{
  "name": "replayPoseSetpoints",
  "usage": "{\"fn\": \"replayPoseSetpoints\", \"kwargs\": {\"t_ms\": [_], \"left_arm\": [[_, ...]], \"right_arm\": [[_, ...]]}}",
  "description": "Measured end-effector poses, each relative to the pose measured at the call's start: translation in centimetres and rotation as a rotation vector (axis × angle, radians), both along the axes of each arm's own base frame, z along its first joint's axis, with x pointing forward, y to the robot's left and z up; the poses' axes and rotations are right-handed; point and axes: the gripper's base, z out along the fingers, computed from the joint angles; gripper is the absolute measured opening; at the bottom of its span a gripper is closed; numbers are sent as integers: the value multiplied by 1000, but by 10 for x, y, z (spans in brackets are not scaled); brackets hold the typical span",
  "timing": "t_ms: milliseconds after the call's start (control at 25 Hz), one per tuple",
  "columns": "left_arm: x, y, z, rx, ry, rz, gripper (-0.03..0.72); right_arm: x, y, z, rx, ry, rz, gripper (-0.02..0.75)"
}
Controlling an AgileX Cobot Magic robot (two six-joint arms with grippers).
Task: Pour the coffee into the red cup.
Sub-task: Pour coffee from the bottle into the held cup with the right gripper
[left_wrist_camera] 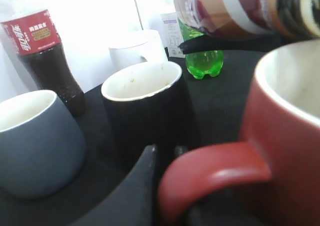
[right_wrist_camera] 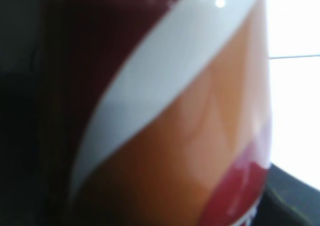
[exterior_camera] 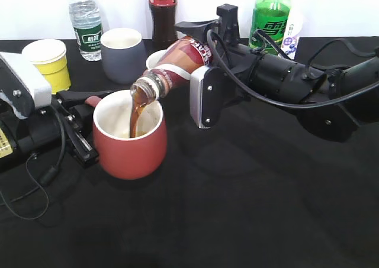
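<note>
The coffee bottle (exterior_camera: 177, 58) is tilted mouth-down to the left, uncapped. A brown stream runs from its mouth into the red cup (exterior_camera: 131, 144), which is held upright above the black table. My right gripper (exterior_camera: 199, 64) is shut on the bottle's body. The label (right_wrist_camera: 175, 126) fills the right wrist view and hides the fingers. My left gripper (exterior_camera: 89, 124) is shut on the cup's handle. In the left wrist view the fingers (left_wrist_camera: 165, 156) flank the red handle (left_wrist_camera: 215, 171), with the cup (left_wrist_camera: 295, 151) at right and the bottle (left_wrist_camera: 240, 11) above it.
Behind the cup stand a yellow paper cup (exterior_camera: 50, 61), a water bottle (exterior_camera: 86, 25), a grey mug (exterior_camera: 122, 55), a cola bottle (exterior_camera: 163, 13) and a green bottle (exterior_camera: 271, 13). The left wrist view also shows a black mug (left_wrist_camera: 145, 106) and a white mug (left_wrist_camera: 137, 46).
</note>
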Motion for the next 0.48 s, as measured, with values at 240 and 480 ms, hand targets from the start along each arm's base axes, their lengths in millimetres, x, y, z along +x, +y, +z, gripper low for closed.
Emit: {"fn": "replayPoseSetpoints", "kwargs": {"t_ms": [240, 480], "left_arm": [[0, 0, 0, 2, -2, -1, 66], [0, 0, 0, 5, -1, -3, 67]], "right_arm": [[0, 0, 0, 3, -4, -3, 534], [1, 0, 2, 7, -11, -6, 534]]}}
